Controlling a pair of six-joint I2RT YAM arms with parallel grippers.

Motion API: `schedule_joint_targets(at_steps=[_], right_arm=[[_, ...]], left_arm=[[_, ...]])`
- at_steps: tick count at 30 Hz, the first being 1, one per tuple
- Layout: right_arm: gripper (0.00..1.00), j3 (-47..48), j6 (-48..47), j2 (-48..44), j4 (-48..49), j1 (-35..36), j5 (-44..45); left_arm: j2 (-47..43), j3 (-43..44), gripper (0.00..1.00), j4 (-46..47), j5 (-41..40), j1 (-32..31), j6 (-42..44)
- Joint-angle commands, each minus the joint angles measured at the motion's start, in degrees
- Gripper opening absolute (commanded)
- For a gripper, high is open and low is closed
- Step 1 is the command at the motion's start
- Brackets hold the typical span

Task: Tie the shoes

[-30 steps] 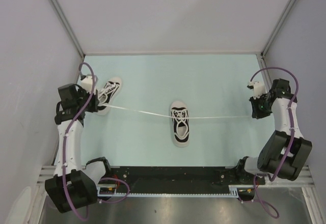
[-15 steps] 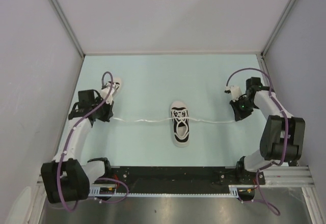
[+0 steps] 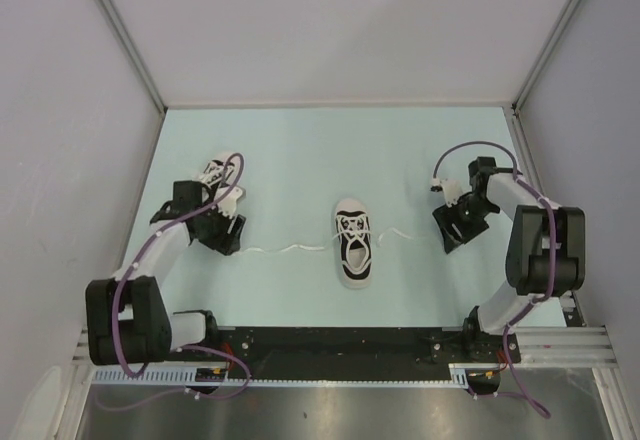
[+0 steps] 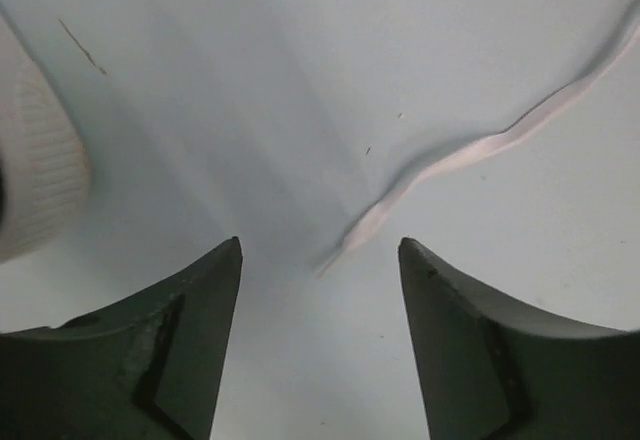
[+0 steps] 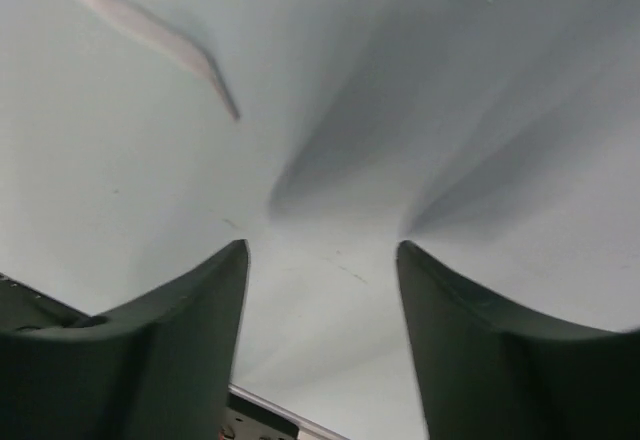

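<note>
One of the shoes (image 3: pixel 353 243), black with a white toe cap, lies in the middle of the mat. The other shoe (image 3: pixel 217 176) lies at the left, partly hidden by my left arm; its white sole (image 4: pixel 30 180) shows at the left wrist view's edge. Both white laces lie slack on the mat: the left lace (image 3: pixel 290 248) ends just ahead of my left gripper (image 3: pixel 232 238), and its tip (image 4: pixel 345 245) lies between the open fingertips. My right gripper (image 3: pixel 450 235) is open too, with the right lace (image 3: pixel 405 234) free and its end (image 5: pixel 150 30) lying ahead of it. My left gripper (image 4: pixel 320 250) and right gripper (image 5: pixel 322 248) hold nothing.
The pale blue mat (image 3: pixel 330 150) is closed in by grey walls (image 3: pixel 340 30) at the back and sides. A black rail (image 3: pixel 340 345) with the arm bases runs along the near edge.
Both grippers have opened and let go of the lace ends. Both arms came inward and down toward the mat. The laces, stretched taut before, now lie slack.
</note>
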Motion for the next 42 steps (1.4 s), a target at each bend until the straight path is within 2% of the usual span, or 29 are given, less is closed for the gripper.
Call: schedule_joint_targets(at_steps=[1, 4, 7, 9, 10, 12, 13, 14, 16, 18, 21, 23, 28, 31, 35, 40, 42], right_arm=[[0.71, 5.05, -0.95, -8.5, -4.99, -1.12, -6.49], [0.77, 7.69, -0.79, -14.21, -5.71, -2.44, -11.05], [0.82, 9.72, 1.57, -19.84, -2.82, -3.68, -16.85], [0.97, 10.08, 2.9, -23.87, -0.7, -3.41, -20.37], [1.0, 10.08, 6.65, -25.28, 2.61, -3.15, -22.83], [1.0, 9.9, 10.89, -26.61, 6.15, -1.22, -22.24], [1.0, 10.34, 9.78, -26.79, 6.6, -0.69, -25.02], [1.0, 10.43, 6.02, -26.79, 6.17, -0.08, -26.27], [1.0, 10.6, 6.42, -25.05, 7.04, 3.08, -24.98], [1.0, 10.6, 6.07, -22.85, 5.21, 5.35, -24.52], [1.0, 10.52, 7.22, -18.72, 2.57, 5.55, -25.31], [1.0, 10.52, 6.25, -16.08, 0.9, 5.55, -25.75], [1.0, 10.52, 2.57, -10.89, -4.82, 3.98, -31.81], [1.0, 10.6, 1.59, -8.87, -6.4, 3.79, -32.79], [1.0, 10.6, 0.54, -7.9, -7.11, 0.11, -33.49], [1.0, 10.52, -0.78, -6.67, -7.9, -1.57, -34.01], [1.0, 10.52, -1.22, -6.49, -8.34, -1.92, -34.19]], left_arm=[[-7.92, 7.65, 0.79, -4.34, 6.61, -0.32, 5.46], [-11.18, 12.66, 1.0, -9.18, 12.14, -0.41, 11.87], [-11.36, 17.49, 1.0, -10.07, 14.34, -1.81, 13.13], [-9.17, 21.87, 1.0, -10.7, 18.54, -2.7, 13.48], [-8.29, 23.21, 1.0, -10.78, 20.31, -2.78, 12.0], [-5.83, 27.42, 1.0, -12.97, 26.87, -2.78, 13.9], [-4.6, 28.74, 1.0, -14.02, 27.52, -4.7, 16.53], [-1.81, 30.15, 1.0, -16.91, 26.92, -8.11, 18.12], [0.5, 31.75, 1.0, -16.59, 22.54, -12.34, 20.25], [1.21, 27.81, 1.0, -11.86, 21.04, -16.66, 21.91], [3.05, 23.76, 1.0, -10.53, 16.84, -24.03, 28.67], [6.03, 21.56, 0.99, -9.21, 15.76, -29.12, 30.17], [16.03, 21.63, 0.77, -4.11, 13.29, -36.52, 29.66], [20.96, 22.95, 0.69, -2.18, 12.15, -39.34, 28.16], [25.46, 24.79, 0.62, -1.11, 9.51, -41.37, 27.63], [29.41, 26.21, 0.5, -1.73, 7.58, -42.42, 28.6], [29.86, 25.95, 0.48, -1.73, 6.79, -42.51, 29.21]])
